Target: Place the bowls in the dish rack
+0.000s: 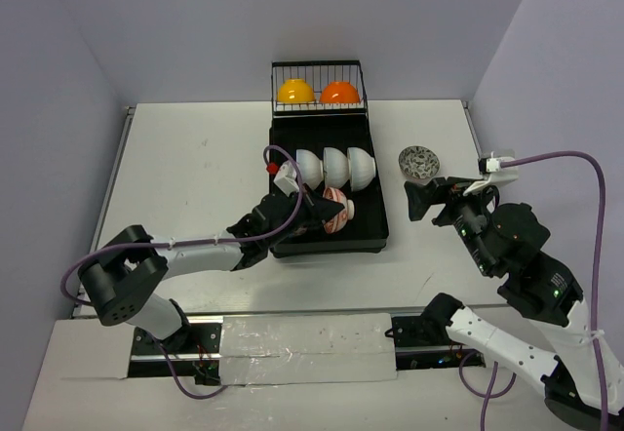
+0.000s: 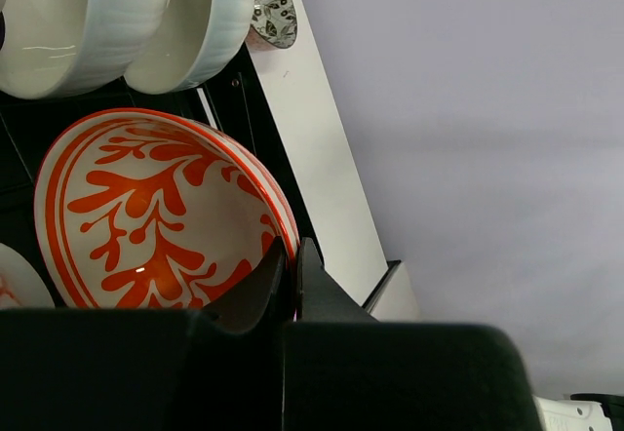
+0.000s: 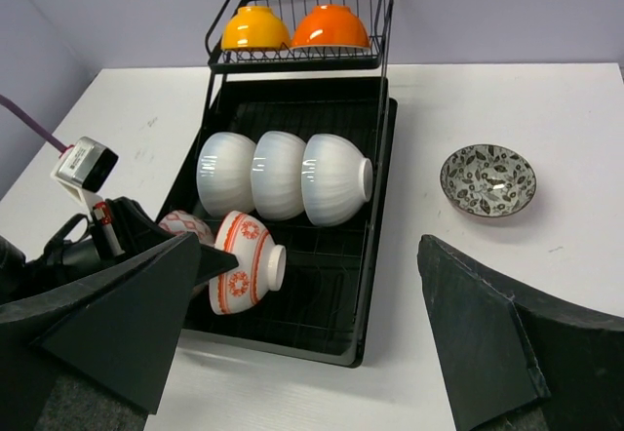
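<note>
The black dish rack (image 1: 374, 218) lies mid-table. Its raised wire basket holds a yellow bowl (image 1: 294, 91) and an orange bowl (image 1: 339, 92). Three white bowls (image 3: 283, 176) stand on edge in a row across the tray. In the near row, a red-and-white patterned bowl (image 3: 244, 260) is tipped on its side. My left gripper (image 2: 291, 255) is shut on its rim. A second red-and-white bowl (image 3: 185, 226) sits just left of it, partly hidden. A dark leaf-patterned bowl (image 3: 487, 179) rests upright on the table right of the rack. My right gripper (image 1: 413, 202) hangs open near it, holding nothing.
The rack's right half of the near row (image 3: 331, 285) shows bare slats. White table (image 1: 195, 168) stretches left of the rack. Purple walls close in the back and sides. A purple cable (image 1: 546, 161) loops over my right arm.
</note>
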